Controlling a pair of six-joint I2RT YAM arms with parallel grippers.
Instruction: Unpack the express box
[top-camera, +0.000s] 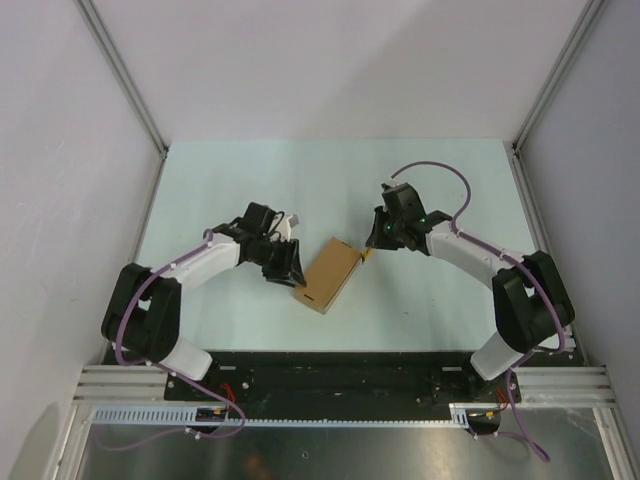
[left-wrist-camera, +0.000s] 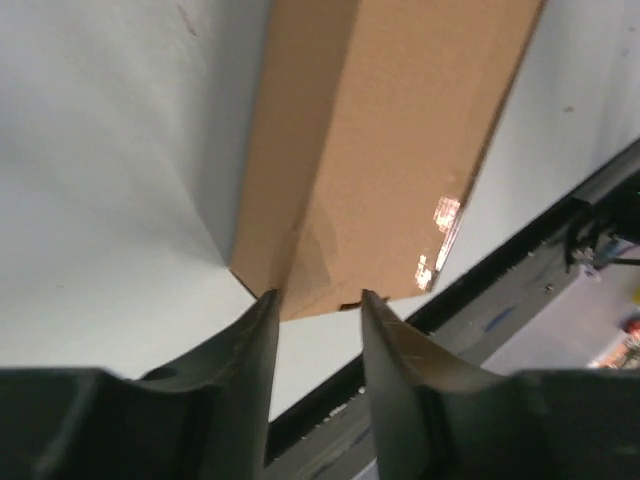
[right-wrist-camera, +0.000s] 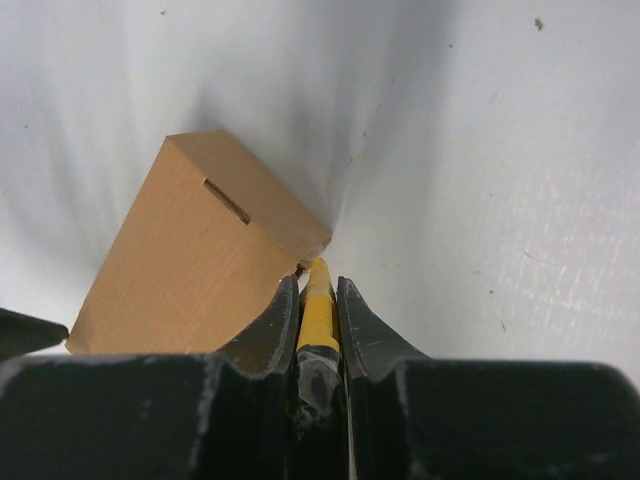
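The express box (top-camera: 330, 273), plain brown cardboard, lies flat on the pale table between my two arms. My left gripper (top-camera: 291, 268) is open at the box's near-left end; in the left wrist view the box (left-wrist-camera: 380, 150) fills the top and its near corner sits between my fingertips (left-wrist-camera: 318, 297). My right gripper (top-camera: 380, 243) is shut on the yellow-and-black utility knife (right-wrist-camera: 317, 310). The knife's tip touches the box's far-right corner (right-wrist-camera: 310, 245); the box (right-wrist-camera: 190, 260) lies to the left of the fingers.
The black front rail (top-camera: 340, 362) and the metal frame (top-camera: 340, 400) run along the near edge. White walls enclose the table (top-camera: 250, 190) on three sides.
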